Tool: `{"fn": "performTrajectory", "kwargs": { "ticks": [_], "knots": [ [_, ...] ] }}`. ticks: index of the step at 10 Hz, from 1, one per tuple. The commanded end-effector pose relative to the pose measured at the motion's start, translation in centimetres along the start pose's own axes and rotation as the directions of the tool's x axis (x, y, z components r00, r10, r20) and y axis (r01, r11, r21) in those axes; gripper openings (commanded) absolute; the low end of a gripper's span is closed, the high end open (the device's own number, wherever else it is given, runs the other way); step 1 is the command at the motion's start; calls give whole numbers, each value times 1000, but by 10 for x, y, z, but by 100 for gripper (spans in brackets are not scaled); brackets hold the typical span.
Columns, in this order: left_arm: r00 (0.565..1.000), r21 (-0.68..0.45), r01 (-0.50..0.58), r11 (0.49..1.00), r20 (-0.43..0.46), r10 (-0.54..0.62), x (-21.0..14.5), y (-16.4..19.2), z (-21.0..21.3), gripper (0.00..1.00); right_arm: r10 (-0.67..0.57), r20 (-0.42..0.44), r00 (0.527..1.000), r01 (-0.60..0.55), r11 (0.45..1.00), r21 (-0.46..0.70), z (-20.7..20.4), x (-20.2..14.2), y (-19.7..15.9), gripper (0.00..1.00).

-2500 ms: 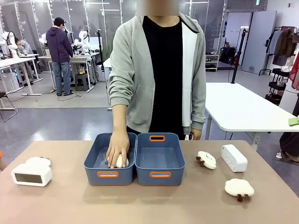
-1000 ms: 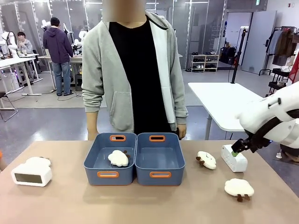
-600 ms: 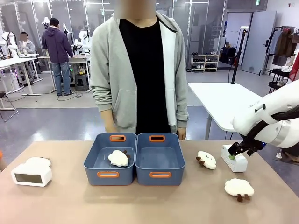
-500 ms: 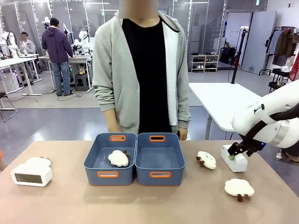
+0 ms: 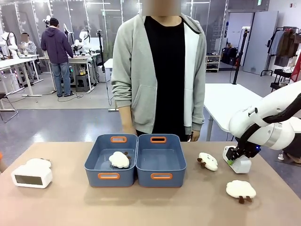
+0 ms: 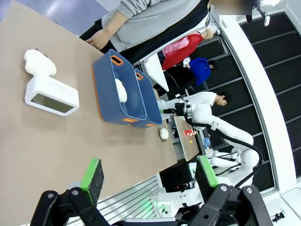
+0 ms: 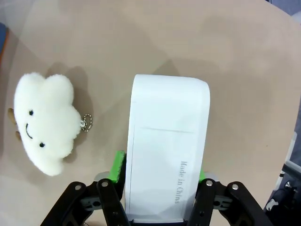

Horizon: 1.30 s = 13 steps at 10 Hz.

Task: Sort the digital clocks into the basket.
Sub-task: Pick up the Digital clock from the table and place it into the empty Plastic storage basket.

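Clock (image 7: 167,136) on the worktop's (image 5: 188,202) right side, display hidden — right end effector (image 7: 160,175) clamped on its sides, left end effector (image 6: 148,173) gaping wide. Second clock (image 5: 32,176) far left half-hides one of four sheep (image 5: 39,162) — two bins (image 5: 146,178) centre.

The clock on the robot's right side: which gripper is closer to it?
Right. The right gripper clamps the clock from both sides. The left gripper hangs open far away, over the other end of the table.
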<state>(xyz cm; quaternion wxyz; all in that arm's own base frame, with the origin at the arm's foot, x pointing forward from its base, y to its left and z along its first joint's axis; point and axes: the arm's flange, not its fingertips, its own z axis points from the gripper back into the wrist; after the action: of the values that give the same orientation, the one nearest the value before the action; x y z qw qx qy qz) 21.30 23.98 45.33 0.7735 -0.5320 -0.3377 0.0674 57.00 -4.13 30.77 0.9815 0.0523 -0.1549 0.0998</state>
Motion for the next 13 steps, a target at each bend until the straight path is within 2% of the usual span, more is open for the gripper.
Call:
{"fn": "performTrajectory", "kwargs": {
  "ticks": [1, 3, 4, 7, 9, 11, 13],
  "knots": [
    [1000, -25, 20, 999, 12, -20, 2, 0, 2, 100, -34, -11, 999, 34, 999, 13, 1, 5, -3, 0],
    [1000, -25, 20, 999, 12, -20, 2, 0, 2, 100, -46, -11, 999, 46, 999, 15, 2, 2, -4, 2],
    [1000, -25, 20, 999, 12, -20, 2, 0, 2, 100, -56, -7, 998, 57, 998, 25, 6, 0, -5, 0],
    [1000, -25, 20, 999, 12, -20, 2, 0, 2, 100, 6, 32, 999, -9, 995, 95, 52, -19, -3, 0],
    [1000, -25, 20, 999, 12, -20, 2, 0, 2, 100, 75, 79, 994, -89, 977, 196, 93, -38, 13, 0],
    [1000, -25, 20, 999, 12, -20, 2, 0, 2, 100, 85, 101, 991, -108, 963, 246, 114, -36, 60, 0],
    [1000, -25, 20, 999, 12, -20, 2, 0, 2, 100, 85, 101, 991, -109, 957, 268, 111, -23, 127, 0]
  ]
}}
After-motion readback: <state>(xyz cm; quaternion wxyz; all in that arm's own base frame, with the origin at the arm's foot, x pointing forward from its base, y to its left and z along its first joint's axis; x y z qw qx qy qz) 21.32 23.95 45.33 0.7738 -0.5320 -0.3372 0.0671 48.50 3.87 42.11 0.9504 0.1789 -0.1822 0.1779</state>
